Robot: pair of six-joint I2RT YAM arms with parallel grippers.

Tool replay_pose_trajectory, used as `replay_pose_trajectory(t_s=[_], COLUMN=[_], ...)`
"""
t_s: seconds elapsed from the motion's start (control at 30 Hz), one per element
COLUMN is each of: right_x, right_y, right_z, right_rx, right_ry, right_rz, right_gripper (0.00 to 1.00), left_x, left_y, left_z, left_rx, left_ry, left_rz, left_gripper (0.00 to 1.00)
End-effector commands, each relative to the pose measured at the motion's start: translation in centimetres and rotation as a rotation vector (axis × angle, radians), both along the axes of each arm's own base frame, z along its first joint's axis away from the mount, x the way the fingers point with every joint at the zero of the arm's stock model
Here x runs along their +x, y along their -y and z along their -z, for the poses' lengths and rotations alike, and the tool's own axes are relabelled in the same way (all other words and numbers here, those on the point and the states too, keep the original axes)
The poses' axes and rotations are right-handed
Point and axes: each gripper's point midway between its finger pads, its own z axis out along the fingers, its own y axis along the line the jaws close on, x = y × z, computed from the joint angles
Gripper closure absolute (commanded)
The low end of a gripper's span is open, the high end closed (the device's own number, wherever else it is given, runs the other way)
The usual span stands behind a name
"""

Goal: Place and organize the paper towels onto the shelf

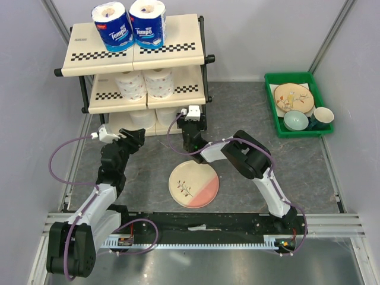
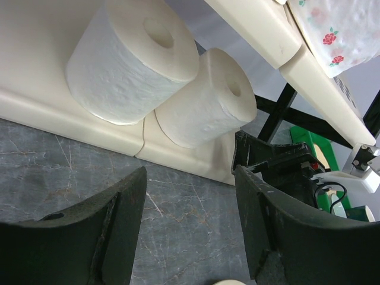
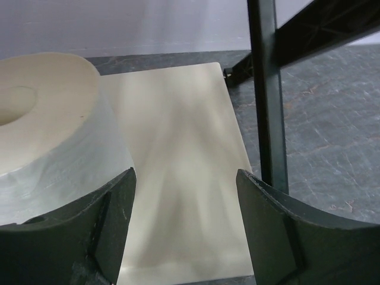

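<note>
Right gripper gapes open, empty, at the bottom tier of the shelf, one roll just beside its finger; left gripper is open too. Paper towels sit paired per tier, seemingly organized.

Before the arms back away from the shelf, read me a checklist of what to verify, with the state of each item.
1. Left tool open, nothing between its fingers: ok.
2. Right tool open: ok.
3. Right tool clear of the nearest white roll: cannot tell; it sits right by one finger.
4. Right tool clear of the black shelf post: cannot tell.
5. Two Tempo rolls on the top tier of the shelf, two floral rolls in the middle, two plain rolls at the bottom: ok.
</note>
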Motion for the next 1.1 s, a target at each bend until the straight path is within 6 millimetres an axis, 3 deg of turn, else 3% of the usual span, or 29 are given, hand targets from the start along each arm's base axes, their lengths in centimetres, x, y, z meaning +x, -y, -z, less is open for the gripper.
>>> replay_pose_trajectory(t_s=[0.0, 0.17, 0.77, 1.0, 1.07], right_x=[0.9, 1.2, 1.0, 0.5, 0.1], right_y=[-1.6, -2.8, -3.9, -2.8, -2.1], right_z=[-2.1, -2.2, -2.1, -2.4, -3.9], right_rx=[0.023, 0.010, -0.012, 0.005, 0.034], right_ry=[0.066, 0.071, 0.060, 0.060, 0.077], right_rz=[-0.059, -0.118, -0.194, -0.167, -0.151], right_gripper=[0.23, 0.23, 0.23, 0.21, 0.20], left_x=[0.6, 0.6, 0.6, 0.5, 0.4], left_y=[-0.3, -0.4, -0.5, -0.6, -0.7], left_z=[-2.4, -2.5, -2.7, -2.8, -2.9], left_rx=[0.035, 0.040, 0.036, 0.035, 0.030], left_ry=[0.066, 0.065, 0.065, 0.054, 0.043], left_rz=[-0.014, -0.017, -0.024, -0.030, -0.033], left_gripper=[0.32, 0.32, 0.32, 0.32, 0.32])
